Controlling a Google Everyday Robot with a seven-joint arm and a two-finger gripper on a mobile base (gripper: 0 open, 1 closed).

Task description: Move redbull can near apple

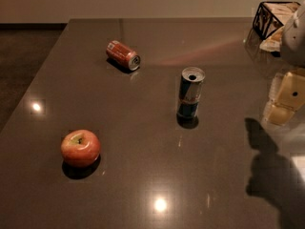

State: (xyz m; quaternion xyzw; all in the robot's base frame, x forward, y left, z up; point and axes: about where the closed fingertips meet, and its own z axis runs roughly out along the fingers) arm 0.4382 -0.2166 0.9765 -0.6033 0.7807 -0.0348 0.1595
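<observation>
While the redbull can (190, 92) stands ungrasped, well apart from the apple (80, 148), my hand (285, 99) hangs rightward; how wide, I cannot tell.

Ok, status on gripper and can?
Gripper at right edge, short of redbull can. Can upright mid-table, apart from apple front-left. Soda can on its side farther back, off that line.

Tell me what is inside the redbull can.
The upright redbull can shows only a dark drinking hole in its silver top; whatever is inside is hidden. The gripper sits at the right edge of the view, apart from it.
</observation>
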